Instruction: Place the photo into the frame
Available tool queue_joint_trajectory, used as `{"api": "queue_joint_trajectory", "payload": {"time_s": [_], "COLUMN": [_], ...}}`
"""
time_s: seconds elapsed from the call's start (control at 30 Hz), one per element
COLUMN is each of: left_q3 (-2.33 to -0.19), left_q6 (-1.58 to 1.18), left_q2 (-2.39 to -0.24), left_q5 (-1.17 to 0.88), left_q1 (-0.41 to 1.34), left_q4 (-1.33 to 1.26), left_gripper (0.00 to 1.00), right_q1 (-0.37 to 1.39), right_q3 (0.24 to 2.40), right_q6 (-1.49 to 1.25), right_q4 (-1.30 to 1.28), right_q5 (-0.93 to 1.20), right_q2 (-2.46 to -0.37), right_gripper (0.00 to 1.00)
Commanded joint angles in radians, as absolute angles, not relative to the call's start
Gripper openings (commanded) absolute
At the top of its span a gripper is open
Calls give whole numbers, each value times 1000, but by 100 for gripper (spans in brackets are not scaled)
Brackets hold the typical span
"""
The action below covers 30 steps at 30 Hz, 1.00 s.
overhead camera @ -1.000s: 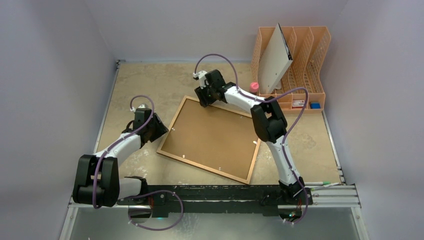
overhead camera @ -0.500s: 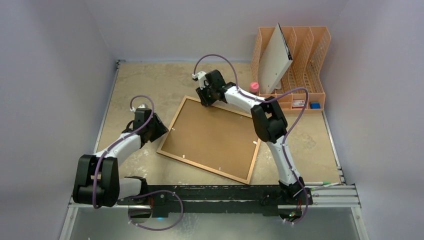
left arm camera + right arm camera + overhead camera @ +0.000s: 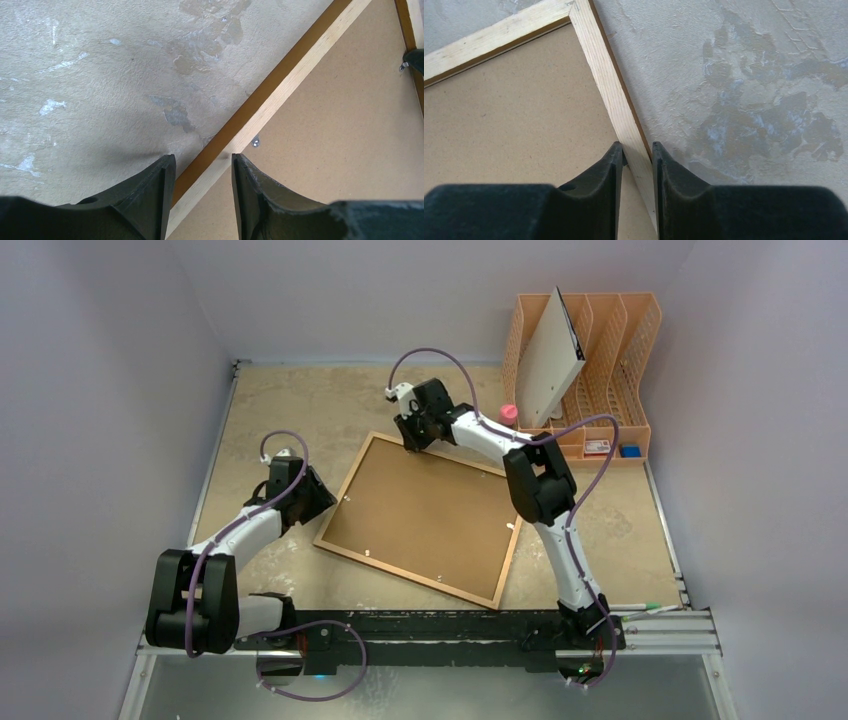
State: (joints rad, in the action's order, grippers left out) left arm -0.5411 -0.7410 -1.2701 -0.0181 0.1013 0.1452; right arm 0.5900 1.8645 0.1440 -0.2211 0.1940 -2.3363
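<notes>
**Frame lies back up and closed; the photo is not seen in it.**

The rough, mottled beige table [image 3: 300,400] carries the large, thin-edged rectangular frame [image 3: 405,574] of pale raw wood, lying flat. Inside its rails sits the plain brown backing board [image 3: 420,515], matte and smooth like fibreboard. I judge that the back is not yet opened, so the inserting is all left to do. The photo I cannot find in any view. Beyond the right gripper [image 3: 637,146] a pale flat panel [image 3: 550,360] leans in an orange lattice rack [image 3: 620,340], but I cannot tell what it is. The right gripper looks clenched on the frame's rail, with a corner just ahead of it. The left gripper [image 3: 201,157] straddles another rail; I cannot tell if it presses. A small metal clip [image 3: 255,142] sits just ahead of it.
</notes>
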Motion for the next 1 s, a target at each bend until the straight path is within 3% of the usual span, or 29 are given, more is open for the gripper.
{"api": "queue_joint_trajectory", "payload": {"time_s": [0.0, 0.07, 0.17, 0.33, 0.5, 0.73, 0.83, 0.97], "left_q3": [-540, -548, -563, -588, -599, -611, -601, -598], "left_q6": [-736, -736, -735, -724, -721, -720, -739, -767], "left_q2": [-1247, -1240, -1231, -1216, -1192, -1141, -1095, -1027], "left_q5": [-6, -7, -8, -11, -13, -25, -35, -5], "left_q1": [106, 106, 106, 106, 106, 107, 106, 106], "left_q4": [142, 149, 160, 183, 200, 246, 284, 396], "left_gripper": [47, 47, 47, 48, 49, 50, 51, 52], "right_q1": [584, 585, 584, 579, 569, 539, 488, 433], "right_q3": [1893, 1884, 1865, 1779, 1523, 1148, 1006, 856], "right_q6": [74, 37, -34, -179, -300, -552, -656, -733], "right_q4": [-317, -286, -246, -209, -154, -253, -316, -332], "right_q5": [194, 170, 115, -110, -269, -538, -580, -542], "right_q2": [-2294, -2258, -2194, -2045, -1787, -1451, -1312, -1169], "right_gripper": [34, 48, 58, 63, 73, 80, 87, 90]}}
